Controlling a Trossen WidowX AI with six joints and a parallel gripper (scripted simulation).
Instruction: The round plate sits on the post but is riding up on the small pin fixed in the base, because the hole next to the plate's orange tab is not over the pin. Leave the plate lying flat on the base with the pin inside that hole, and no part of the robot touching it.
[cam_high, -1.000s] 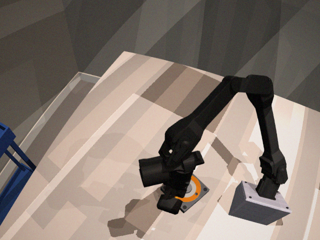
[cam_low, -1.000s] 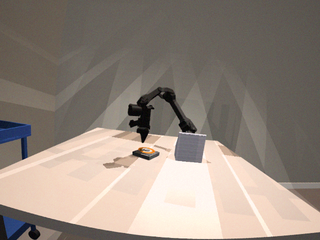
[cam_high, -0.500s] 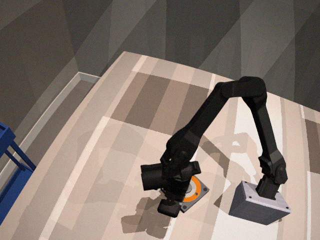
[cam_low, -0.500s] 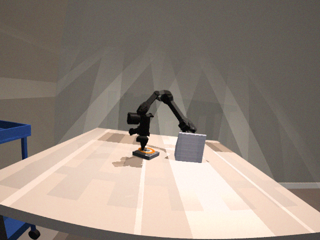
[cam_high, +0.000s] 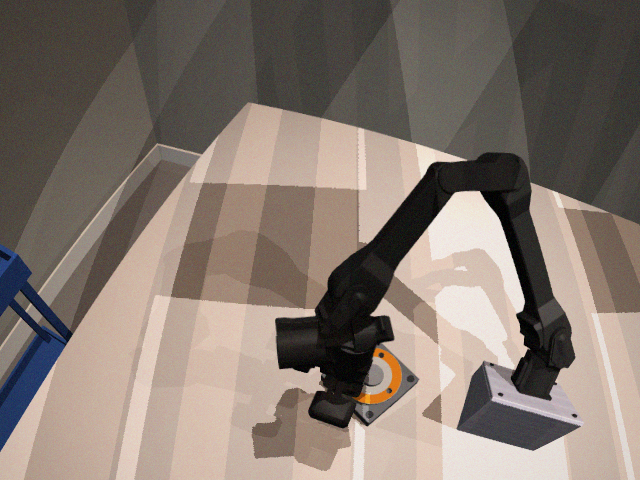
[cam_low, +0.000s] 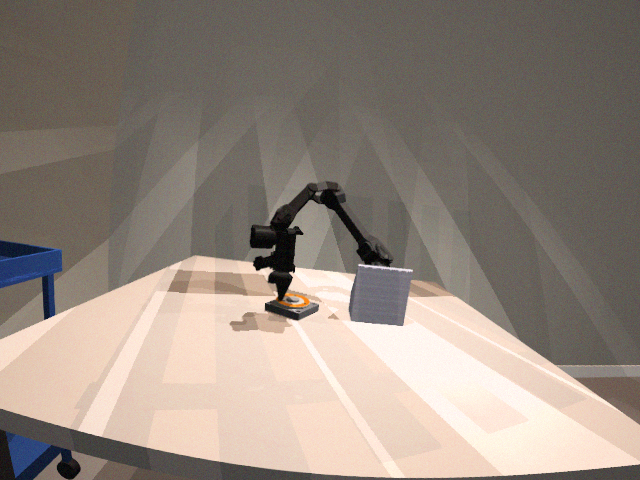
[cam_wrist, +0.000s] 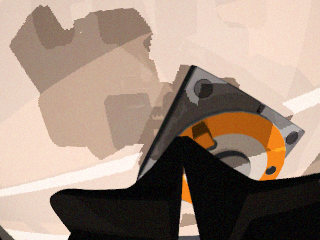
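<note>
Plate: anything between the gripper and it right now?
Nothing visible. The gripper, shut and holding nothing, points straight down at the near-left rim of the orange plate on the grey base. The wrist view shows only the plate and its tab ahead of the fingertips.

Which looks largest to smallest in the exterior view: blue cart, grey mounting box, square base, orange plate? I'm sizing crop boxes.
1. blue cart, though cut off by the frame and nearer the camera
2. grey mounting box
3. square base
4. orange plate
</note>
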